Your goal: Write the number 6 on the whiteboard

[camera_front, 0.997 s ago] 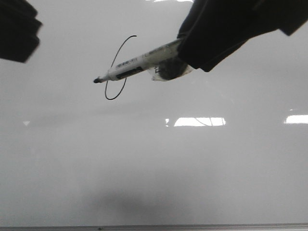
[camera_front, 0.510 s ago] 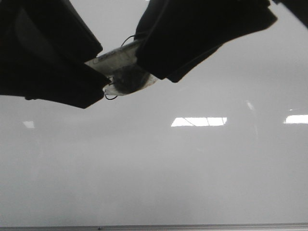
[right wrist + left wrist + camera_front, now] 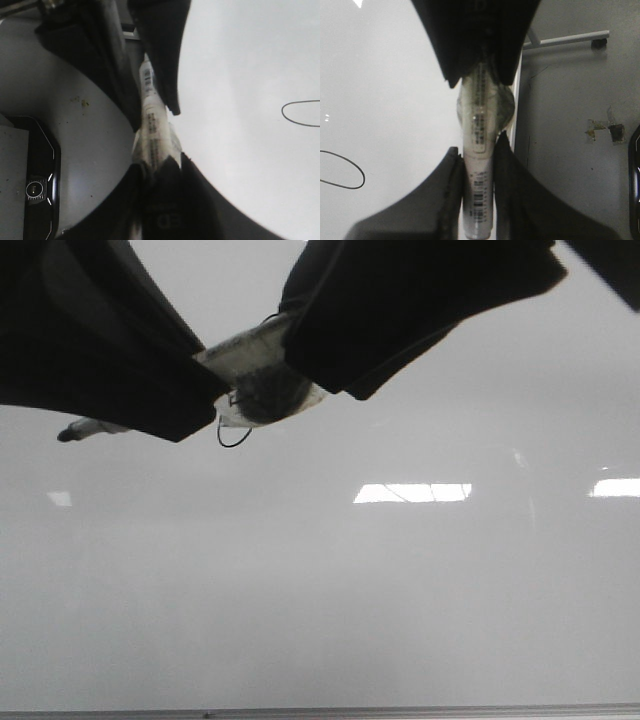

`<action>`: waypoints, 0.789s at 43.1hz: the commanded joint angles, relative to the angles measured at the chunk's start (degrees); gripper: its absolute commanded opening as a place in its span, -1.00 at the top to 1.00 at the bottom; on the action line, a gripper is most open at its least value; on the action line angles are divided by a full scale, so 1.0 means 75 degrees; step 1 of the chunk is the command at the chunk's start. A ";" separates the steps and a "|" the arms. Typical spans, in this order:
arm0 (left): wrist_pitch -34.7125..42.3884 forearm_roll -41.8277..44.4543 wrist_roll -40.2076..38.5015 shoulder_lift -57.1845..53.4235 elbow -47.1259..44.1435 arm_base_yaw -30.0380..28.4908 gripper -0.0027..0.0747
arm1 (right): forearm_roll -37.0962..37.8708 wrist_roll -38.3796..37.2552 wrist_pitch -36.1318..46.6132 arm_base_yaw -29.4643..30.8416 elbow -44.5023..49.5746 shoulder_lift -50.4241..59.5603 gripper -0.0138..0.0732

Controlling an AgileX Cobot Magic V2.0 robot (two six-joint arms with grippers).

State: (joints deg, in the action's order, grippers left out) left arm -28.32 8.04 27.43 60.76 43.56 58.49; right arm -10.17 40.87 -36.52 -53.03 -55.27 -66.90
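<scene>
The whiteboard [image 3: 400,590] fills the front view. Only the lower loop of the number 6 [image 3: 233,440] shows below the grippers; it also shows in the left wrist view [image 3: 345,172] and the right wrist view [image 3: 300,112]. A white marker [image 3: 245,355] spans between both grippers, and its black tip [image 3: 68,434] sticks out past the left one. My left gripper [image 3: 200,390] is shut on the marker's barrel [image 3: 479,190]. My right gripper [image 3: 300,360] is shut on its other end [image 3: 150,120]. The rest of the 6 is hidden, but for a bit of its top stroke above the marker.
The board's thin grey bottom edge [image 3: 400,710] runs along the front. Bright light reflections [image 3: 410,492] lie on the board. Beside the board is grey floor with a white wheeled stand foot [image 3: 565,40] and a dark device with a dial [image 3: 35,190].
My left gripper came in from the left and closed on the marker. My right gripper moved left with the marker, covering most of the 6. The marker's tip now shows past the left gripper.
</scene>
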 commanded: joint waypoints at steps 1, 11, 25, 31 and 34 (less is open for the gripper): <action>0.0552 -0.0073 -0.0172 -0.0098 0.0288 0.0037 0.82 | -0.0070 -0.0099 0.0418 0.0138 -0.0213 0.0217 -0.35; 0.0467 -0.0073 -0.0461 -0.0098 0.0190 -0.0092 0.82 | -0.0053 -0.1269 0.0146 0.1412 -0.0030 0.0862 -0.55; 0.0387 -0.0095 -0.1893 -0.0762 -0.0318 -0.2579 0.82 | -0.0053 -0.2947 0.1210 0.3800 0.2350 0.3841 -0.26; 0.0387 -0.0063 -0.2819 -0.1380 -0.0329 -0.4465 0.83 | -0.0053 -0.3552 0.1604 0.4721 0.3227 0.5185 0.02; 0.0387 -0.0063 -0.3080 -0.1577 -0.0329 -0.5467 0.83 | -0.0053 -0.3552 0.1645 0.5042 0.3525 0.5696 0.23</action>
State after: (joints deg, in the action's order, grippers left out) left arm -28.73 7.72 8.19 51.23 39.60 24.54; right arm -10.42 15.21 -29.52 -17.84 -29.61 -27.91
